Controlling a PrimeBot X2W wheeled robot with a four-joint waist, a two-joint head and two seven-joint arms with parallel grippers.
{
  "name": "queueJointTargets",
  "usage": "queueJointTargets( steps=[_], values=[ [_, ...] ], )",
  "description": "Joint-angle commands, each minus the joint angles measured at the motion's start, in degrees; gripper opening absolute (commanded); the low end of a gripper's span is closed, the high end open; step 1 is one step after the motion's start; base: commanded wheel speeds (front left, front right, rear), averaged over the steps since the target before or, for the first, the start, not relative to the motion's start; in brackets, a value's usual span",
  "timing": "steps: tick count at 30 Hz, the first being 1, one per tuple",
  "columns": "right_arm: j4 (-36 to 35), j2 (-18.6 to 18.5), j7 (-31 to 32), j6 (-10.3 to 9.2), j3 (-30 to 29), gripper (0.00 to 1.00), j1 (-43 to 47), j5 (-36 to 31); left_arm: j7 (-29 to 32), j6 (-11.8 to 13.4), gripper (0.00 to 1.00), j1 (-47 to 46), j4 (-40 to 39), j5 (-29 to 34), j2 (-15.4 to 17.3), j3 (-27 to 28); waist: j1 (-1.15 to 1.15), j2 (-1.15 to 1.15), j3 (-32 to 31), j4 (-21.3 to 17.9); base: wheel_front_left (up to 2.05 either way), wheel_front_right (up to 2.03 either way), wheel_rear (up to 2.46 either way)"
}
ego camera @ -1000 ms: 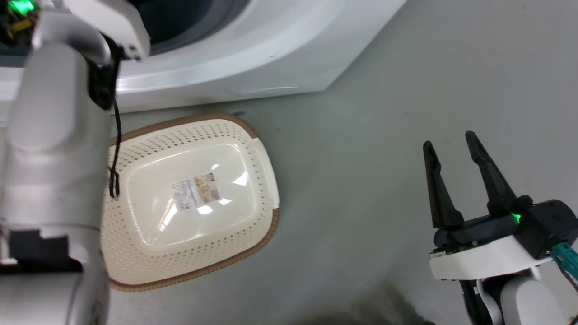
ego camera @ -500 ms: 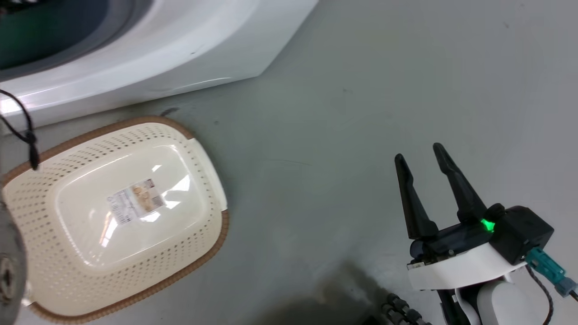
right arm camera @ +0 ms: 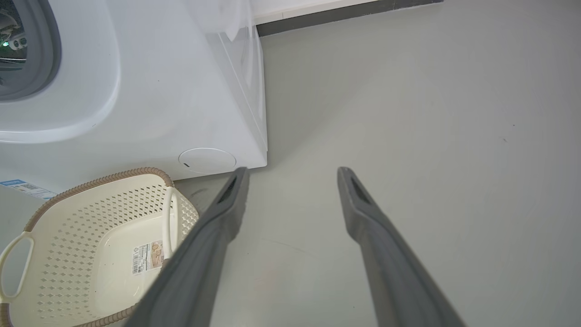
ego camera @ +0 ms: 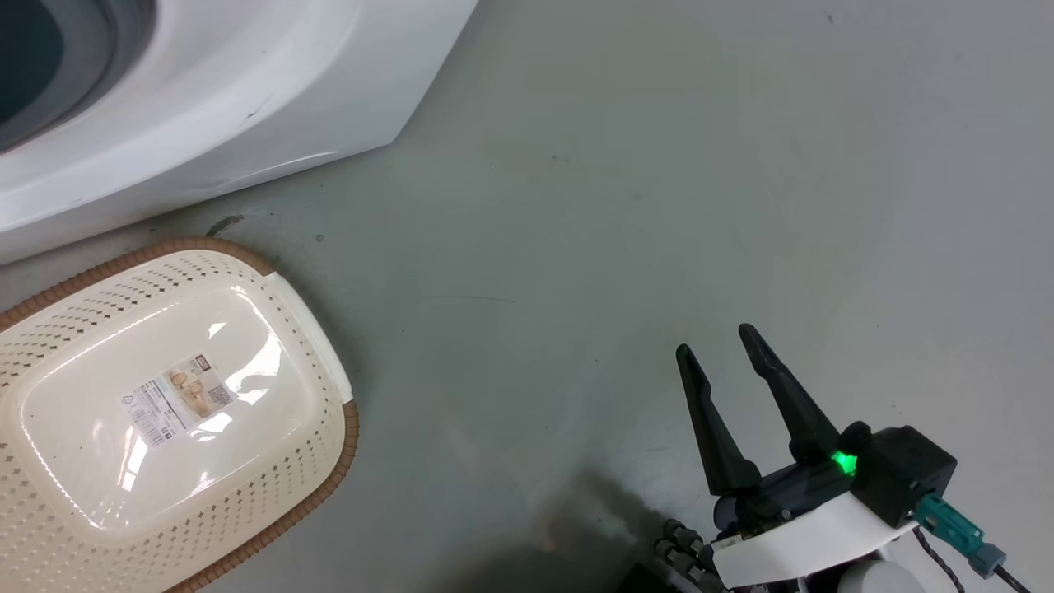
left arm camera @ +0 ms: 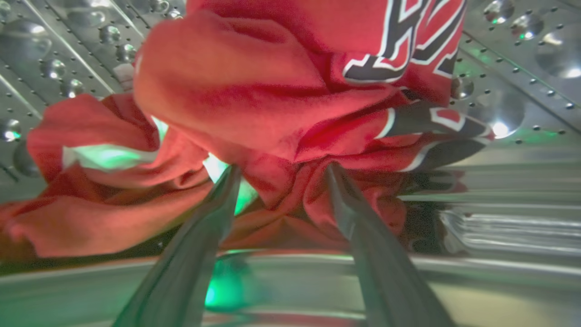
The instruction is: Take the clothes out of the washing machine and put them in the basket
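Grasping is judged to be the step in hand: inside the drum point(left arm camera: 499, 54) of the washing machine point(ego camera: 247, 91), the fingers of the left gripper point(left arm camera: 281, 179) are spread, a fold of the red clothes point(left arm camera: 254, 91) lying between the 2 tips. A firm closing, then withdrawal to the empty basket point(ego camera: 276, 465), is called for. The right gripper point(ego camera: 715, 342) is held parted, empty, above the floor point(ego camera: 659, 165).

Looks along the left claw point(left arm camera: 283, 169) into the washing machine's perforated steel drum point(left arm camera: 499, 59). Shows both long fingers point(left arm camera: 204, 245) spread apart, tips at the lower edge of the crumpled red jersey clothes point(left arm camera: 236, 91), a bunched fold between them; cannot tell whether touching. Catches black-and-white lettering point(left arm camera: 399, 41) at upper right and a green-tinted white stripe point(left arm camera: 109, 156) at left. Finds the heap mirrored in shiny metal at lower right.
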Motion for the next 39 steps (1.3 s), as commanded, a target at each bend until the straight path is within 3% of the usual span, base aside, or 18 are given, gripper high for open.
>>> queueJointTargets(
  steps=[1,2,11,16,23,33,39],
  values=[
    [-0.03,0.11,-0.39,-0.02,0.28,1.0,0.38,0.28,1.16,0.85,1.0,2.0,0.11,0.38,-0.31,-0.35,0.0,0.0,0.01,-0.3,0.0,0.0,0.0],
    [0.02,0.11,-0.31,-0.03,0.46,1.0,0.6,0.64,1.75,1.36,0.01,2.25,-0.39,0.33,-0.09,-0.27,0.0,0.0,0.1,-0.44,0.0,0.0,0.0],
    [0.56,0.11,-0.36,-0.03,1.3,1.0,-0.24,1.41,-0.72,4.85,0.0,6.15,-7.62,0.07,0.67,0.06,0.0,0.0,-0.42,-0.76,0.0,0.0,0.0],
    [1.06,0.1,-0.1,-0.03,0.65,1.0,-0.94,1.15,-11.71,6.61,0.0,10.72,-12.89,1.1,0.8,-0.4,0.0,0.0,-2.93,0.1,0.0,0.0,0.0],
    [1.01,0.1,0.9,-0.02,-1.08,1.0,-1.29,0.11,-26.68,7.37,0.0,16.81,-12.6,0.35,-1.41,-0.36,0.0,0.0,-8.07,2.08,0.0,0.0,0.0],
    [0.77,0.08,2.97,-0.02,-3.75,1.0,0.93,-0.98,-46.42,5.02,0.0,25.81,-5.76,-1.89,-6.37,-0.88,0.0,0.0,-18.3,5.81,0.0,0.0,0.0],
    [0.8,0.08,4.09,-0.02,-4.96,1.0,2.97,-1.14,-50.51,4.07,0.0,30.68,-3.06,-3.19,-9.25,-0.71,0.0,0.0,-23.97,7.8,0.0,0.0,0.0]
  ],
)
